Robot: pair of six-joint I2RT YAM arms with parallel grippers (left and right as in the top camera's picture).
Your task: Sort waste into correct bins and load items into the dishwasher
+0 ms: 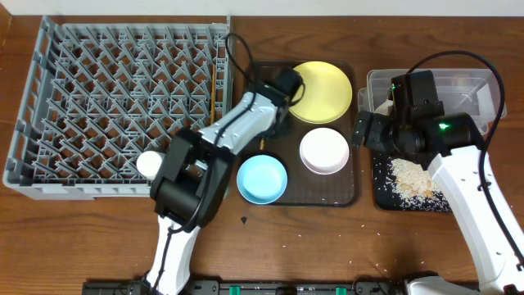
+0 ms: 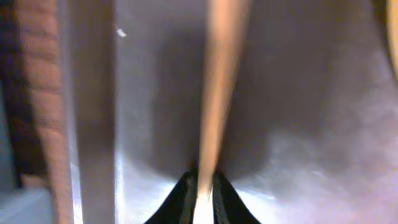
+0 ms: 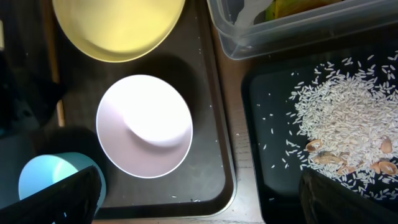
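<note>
Your chopstick point(image 2: 214, 93) runs straight up the middle of the left wrist view, a thin pale wooden stick over the dark serving tray point(image 3: 205, 68). The left gripper point(image 2: 204, 202) has its black fingertips point(image 2: 177, 202) pressed in on either side of the near end, so it looks clamped on it, as far as the blur lets you judge. Expect it to be very light, stiff and smooth. It won't bend, but a slim stick pinched at one end can swivel or slip out, so a hold nearer the middle, squeezed square across it, looks the safer bet. Carry it level. From overhead, the left gripper sits in the upper centre of the frame, just left of the yellow plate point(image 1: 323, 90), with the white bowl point(image 1: 324, 151) and the blue bowl point(image 1: 262, 179) lower on the same tray. Further left, the other chopstick point(image 1: 214, 90) sits in the right-hand side of the grey rack point(image 1: 115, 106), and a cream cup point(image 1: 149, 164) rests near the rack's lower edge. Over on the right of the frame, the right gripper point(image 3: 199, 211) hangs with its jaws spread wide and nothing between them, above the gap between the serving tray and the black tray point(image 3: 267, 124) holding the rice point(image 3: 348, 112). The clear tub point(image 3: 280, 37) sits above that.
</note>
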